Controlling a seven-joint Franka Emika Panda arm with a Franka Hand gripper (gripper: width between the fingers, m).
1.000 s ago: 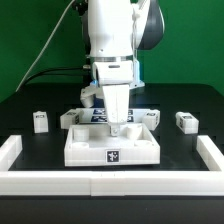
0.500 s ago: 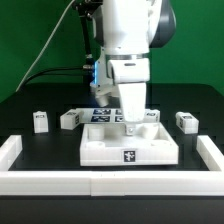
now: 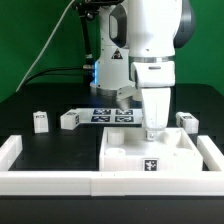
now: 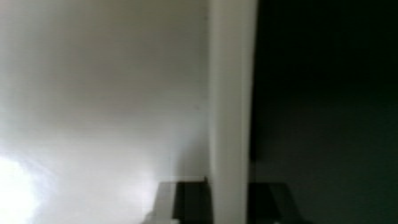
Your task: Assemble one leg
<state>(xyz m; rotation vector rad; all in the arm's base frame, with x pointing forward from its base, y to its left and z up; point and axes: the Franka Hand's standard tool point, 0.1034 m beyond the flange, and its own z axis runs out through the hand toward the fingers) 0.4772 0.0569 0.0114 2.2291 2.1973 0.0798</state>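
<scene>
The large white tray-like panel (image 3: 150, 158) lies at the exterior view's right, near the front. My gripper (image 3: 155, 133) is shut on its rear rim. In the wrist view the rim (image 4: 231, 90) runs between my two dark fingers (image 4: 187, 203), and the gripper (image 4: 228, 202) is closed on it. Three small white legs with square markers stand on the black table: two at the exterior view's left (image 3: 40, 121) (image 3: 69, 119) and one at the right (image 3: 187, 121), behind the panel. A fourth leg is not in view.
The marker board (image 3: 108, 115) lies behind the panel, partly hidden by my arm. A low white wall (image 3: 60, 181) runs along the front, with side pieces at the left (image 3: 9, 150) and right (image 3: 212, 150). The panel sits close to the right wall.
My gripper has slid the tray-like panel towards the exterior view's right, from the middle to near the right wall. The legs have not moved.
</scene>
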